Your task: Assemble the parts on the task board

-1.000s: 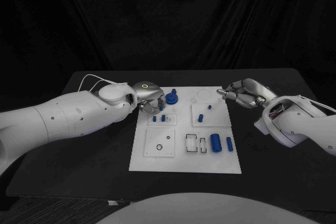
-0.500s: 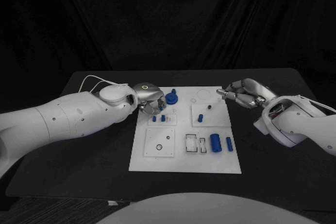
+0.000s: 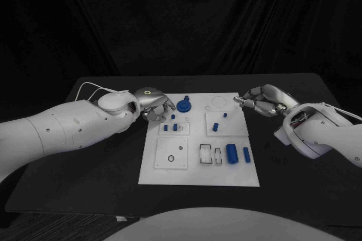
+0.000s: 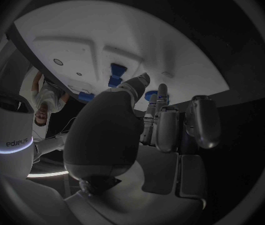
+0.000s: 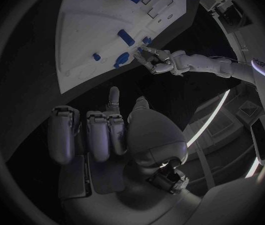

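Left hand (image 3: 155, 106) is held at the board's (image 3: 200, 173) far-left edge, fingers curled, grasp cannot be told | right hand (image 3: 260, 101) is clenched empty, parked clear | parts (image 3: 232, 152) are left on the board, unassembled

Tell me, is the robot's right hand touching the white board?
Apart. In the head view the right hand reaches over the task board's far-right corner, but it is held well above it.

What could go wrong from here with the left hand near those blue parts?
The left hand hovers close by the round blue part and the small upright pegs; a sideways sweep might knock them over. The right hand sits at the task board's far edge and could nudge it.
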Tool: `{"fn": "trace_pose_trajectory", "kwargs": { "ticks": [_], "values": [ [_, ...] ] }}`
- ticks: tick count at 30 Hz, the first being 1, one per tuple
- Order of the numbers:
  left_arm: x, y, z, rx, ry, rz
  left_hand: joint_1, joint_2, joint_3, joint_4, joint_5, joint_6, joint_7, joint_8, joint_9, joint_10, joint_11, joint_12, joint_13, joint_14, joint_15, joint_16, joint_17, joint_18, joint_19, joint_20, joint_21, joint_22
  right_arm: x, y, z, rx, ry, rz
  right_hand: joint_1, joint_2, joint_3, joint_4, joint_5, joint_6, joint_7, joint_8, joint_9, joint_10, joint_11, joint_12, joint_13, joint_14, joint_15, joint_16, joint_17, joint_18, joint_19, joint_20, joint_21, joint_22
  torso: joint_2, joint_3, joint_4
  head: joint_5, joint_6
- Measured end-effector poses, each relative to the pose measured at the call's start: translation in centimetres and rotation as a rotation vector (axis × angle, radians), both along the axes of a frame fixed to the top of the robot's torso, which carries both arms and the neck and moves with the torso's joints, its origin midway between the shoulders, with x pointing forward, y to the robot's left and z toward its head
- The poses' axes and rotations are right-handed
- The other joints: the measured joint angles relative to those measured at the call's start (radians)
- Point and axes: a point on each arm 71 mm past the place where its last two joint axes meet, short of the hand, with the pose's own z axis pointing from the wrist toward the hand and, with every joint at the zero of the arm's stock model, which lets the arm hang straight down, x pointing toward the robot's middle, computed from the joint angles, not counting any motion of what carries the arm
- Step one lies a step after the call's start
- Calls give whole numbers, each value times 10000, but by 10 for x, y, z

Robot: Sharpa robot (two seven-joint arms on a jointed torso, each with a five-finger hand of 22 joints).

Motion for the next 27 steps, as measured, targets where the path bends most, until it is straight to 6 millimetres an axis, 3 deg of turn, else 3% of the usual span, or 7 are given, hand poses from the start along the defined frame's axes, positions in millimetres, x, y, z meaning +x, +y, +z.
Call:
{"fn": "trace_pose_trajectory", "kwargs": {
  "ticks": [10, 12, 15, 17, 21, 24, 27],
  "values": [
    [-1, 40, 37, -880, -1805, 345, -197, 58, -693, 1147, -317, 61, -5, 84, -165, -813, 24, 179, 297, -296, 108, -237, -347, 7, -291, 150, -693, 0, 8, 5, 28, -58, -596, 107, 727, -360, 197, -80, 631, -36, 36, -411, -459, -8, 29, 20, 0, -5, -32, -330, 0, -1, 0, 0, -22, -2, -2, -7, 0, -72, 0],
    [0, 50, 53, -1217, -2363, 410, -445, 111, -688, 1527, -210, 241, -121, 84, -213, -1250, 31, 443, 507, -993, 184, -777, -1130, 330, -999, 219, -1881, -1, 12, 9, 40, -170, -888, 192, 937, -570, 218, -78, 837, -32, 32, -582, -704, 0, 31, -213, 5, -12, -45, -560, 0, -1, -24, -29, -122, -1, -3, -8, 0, -68, 0],
    [-2, 62, 72, -2093, -2774, 561, -2227, 179, -2030, 1709, 770, 658, 16, 195, -252, -2159, 292, 743, 727, -4602, 572, -3804, -4658, 795, -3636, 538, -6005, 5, 19, 17, 58, -499, -1288, 437, 1773, -1169, 662, -734, 755, 183, 6, -991, -1122, -698, -38, -406, 7, -68, -110, -1407, -79, 0, -21, -163, -398, -2, -5, -12, 0, 2, 0],
    [-5, 67, 78, -2877, -2615, 704, -3605, -237, -3602, 1798, 979, 862, 275, 255, -249, -2728, 819, 765, 741, -6438, 1129, -5476, -5739, 924, -4677, 794, -7276, 7, 23, 24, 67, -856, -1500, 683, 2752, -1211, 982, -1150, 282, 200, 19, -1438, -1471, -1326, -135, -408, 1195, -133, -175, -2179, -744, 97, -1, -233, -658, -2, -8, -17, 0, 29, 0],
    [-13, 73, 85, -5206, -1138, 1007, -3963, 1095, -4660, 1759, 1618, 310, 1329, 83, -463, -4476, 1353, 397, 281, -9244, 2392, -8043, -7441, 215, -7747, 1411, -9605, -813, 32, 41, 82, -2092, -1936, 1439, 3558, -1221, 1191, -1181, 107, 291, 110, -2320, -2091, -2974, 483, -523, 683, -99, -186, -2673, -1388, 160, -4, -255, -1008, -3, -8, -19, 1, 24, 0],
    [-19, 69, 84, -6913, 554, 870, -3735, 1224, -4915, 1790, 1592, -406, 1586, 74, -657, -6400, 1282, -123, -254, -12152, 2344, -10349, -9170, 139, -10499, 1779, -11304, -2419, 37, 52, 83, -3139, -2130, 1957, 4395, -1354, 1300, -1007, 107, 565, 16, -3045, -2564, -5088, 863, -2270, -763, 22, 229, -2581, -1313, 158, -8, 173, -1329, -3, -7, -18, 1, -5, 0],
    [-26, 67, 77, -8743, 2446, 943, -3620, 1217, -4994, 1792, 1104, -2535, 1071, -99, -1063, -8654, 590, -588, -824, -14206, 1655, -12661, -11141, 140, -13287, 1768, -11887, -6806, 43, 61, 80, -4177, -2239, 2369, 4997, -1645, 1689, -1157, 139, 627, 166, -3708, -2971, -5693, 550, -9104, -8387, -6, 56, -2513, -1304, 313, -27, 117, -1561, -3, -6, -18, 1, -59, 0]
  ]
}}
